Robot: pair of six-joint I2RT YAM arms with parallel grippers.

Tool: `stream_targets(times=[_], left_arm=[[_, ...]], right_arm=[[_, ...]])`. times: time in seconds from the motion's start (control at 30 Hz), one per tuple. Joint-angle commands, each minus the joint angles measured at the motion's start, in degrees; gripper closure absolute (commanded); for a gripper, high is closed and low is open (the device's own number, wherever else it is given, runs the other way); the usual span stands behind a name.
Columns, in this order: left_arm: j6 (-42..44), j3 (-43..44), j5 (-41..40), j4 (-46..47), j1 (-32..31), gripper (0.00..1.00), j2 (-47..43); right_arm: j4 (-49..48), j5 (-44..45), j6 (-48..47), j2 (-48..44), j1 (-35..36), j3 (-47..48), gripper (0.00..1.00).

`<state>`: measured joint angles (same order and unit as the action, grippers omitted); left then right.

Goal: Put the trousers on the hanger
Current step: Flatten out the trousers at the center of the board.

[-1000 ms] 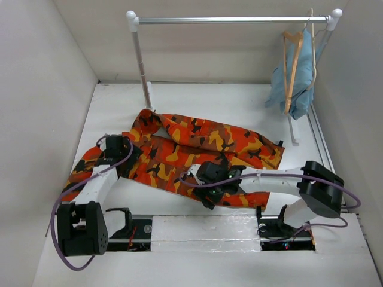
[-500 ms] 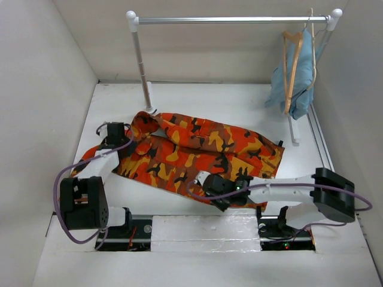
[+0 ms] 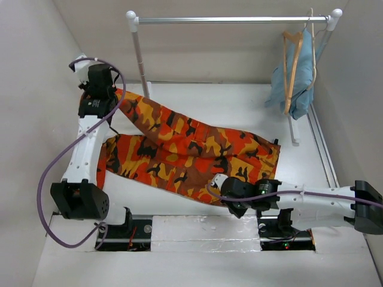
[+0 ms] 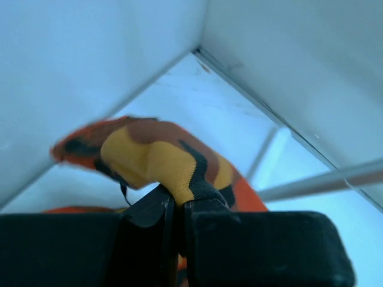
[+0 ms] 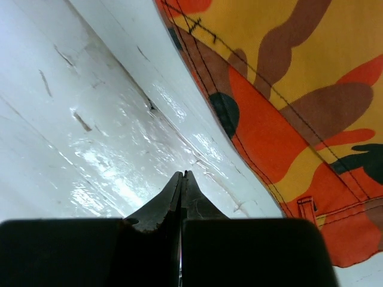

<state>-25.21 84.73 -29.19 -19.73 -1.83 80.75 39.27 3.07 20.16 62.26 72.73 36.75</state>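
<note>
The camouflage trousers [image 3: 191,149] lie spread across the table. One leg end is lifted at the far left, where my left gripper [image 3: 111,94] is shut on it. In the left wrist view the yellow and dark cloth [image 4: 161,161] is pinched between the fingers of the left gripper [image 4: 178,200]. My right gripper [image 3: 220,189] is shut and holds nothing, low at the trousers' near edge. In the right wrist view the right gripper [image 5: 182,174] points at bare white table, with the trousers [image 5: 287,89] to its right. The tan wooden hanger [image 3: 291,63] hangs at the right end of the rail.
A metal rail [image 3: 233,20] on two posts spans the back of the table. A light blue garment [image 3: 304,78] hangs on a second hanger beside the tan one. White walls close in on the left, back and right. The left post [image 3: 142,72] stands close to the lifted leg.
My left gripper shut on a trouser leg and carried it up toward the back left corner. My right gripper shut, empty, and drew back toward the near edge.
</note>
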Motion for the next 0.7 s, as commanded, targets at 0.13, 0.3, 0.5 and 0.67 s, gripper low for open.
stream_targets(times=[0.13, 0.3, 0.5, 0.67], left_arm=[[11.4, -1.5, -14.0, 7.1, -0.2, 0.87, 7.6], [0.3, 1.9, -10.1, -7.0, 3.9, 0.01, 12.9], [-4.4, -15.3, 3.6, 4.8, 1.0, 0.03, -3.4], [-5.3, -24.3, 11.9, 8.9, -13.6, 0.50, -8.7]], right_arm=[[-0.8, 3.1, -0.6, -0.9, -1.8, 8.1, 0.99], [2.6, 6.2, 0.7, -4.8, -9.4, 7.5, 0.44], [-0.1, 2.5, -4.8, -10.9, -34.5, 6.0, 0.27], [-8.0, -9.8, -7.9, -9.7, -61.1, 2.3, 0.19]])
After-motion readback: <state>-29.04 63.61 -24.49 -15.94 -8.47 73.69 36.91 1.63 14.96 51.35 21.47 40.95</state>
